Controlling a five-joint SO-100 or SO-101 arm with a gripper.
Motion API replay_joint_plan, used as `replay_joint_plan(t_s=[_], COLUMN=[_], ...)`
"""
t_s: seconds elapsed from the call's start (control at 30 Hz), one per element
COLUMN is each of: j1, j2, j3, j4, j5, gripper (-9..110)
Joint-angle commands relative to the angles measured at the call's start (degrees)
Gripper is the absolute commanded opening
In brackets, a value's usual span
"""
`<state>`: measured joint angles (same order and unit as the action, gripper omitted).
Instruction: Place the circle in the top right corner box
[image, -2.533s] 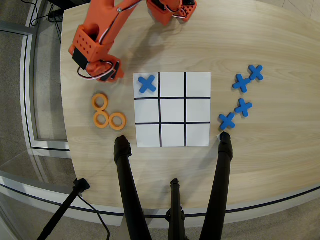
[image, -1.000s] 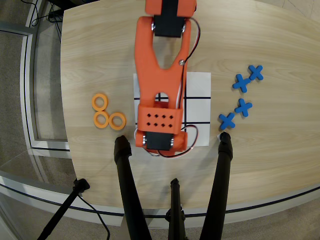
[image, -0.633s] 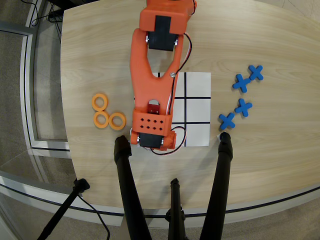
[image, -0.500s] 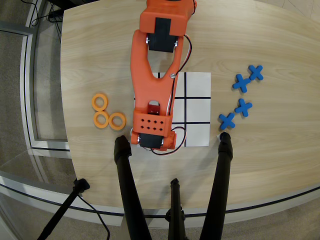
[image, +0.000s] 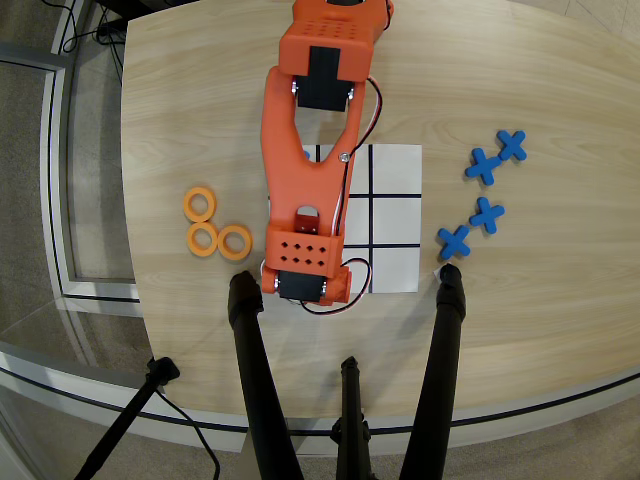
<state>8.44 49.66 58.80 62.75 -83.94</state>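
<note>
Three orange rings (image: 217, 228) lie together on the wooden table, left of the white grid sheet (image: 395, 200). No fourth ring shows. The orange arm (image: 310, 170) reaches down the sheet's left column in the overhead view, and its wrist block (image: 305, 265) covers the lower left corner cell. The gripper's fingers are hidden under that block, so I cannot tell whether they are open or hold anything. The corner cell at the upper right in this view (image: 397, 168) is bare white, and so is the lower right one (image: 397, 270).
Several blue X pieces (image: 483, 200) lie in a loose line on the table right of the sheet. Black stand legs (image: 250, 380) (image: 440, 360) rise over the table's near edge. The curved table edge (image: 140, 300) runs down the left.
</note>
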Motion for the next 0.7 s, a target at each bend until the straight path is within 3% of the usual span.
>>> replay_joint_plan(t_s=[0.0, 0.67], j1=[-0.53, -1.23], j2=[0.35, -1.58], j3=[-2.90, -6.33], j4=[0.97, 0.88], j5=[0.62, 1.23], gripper=[1, 3])
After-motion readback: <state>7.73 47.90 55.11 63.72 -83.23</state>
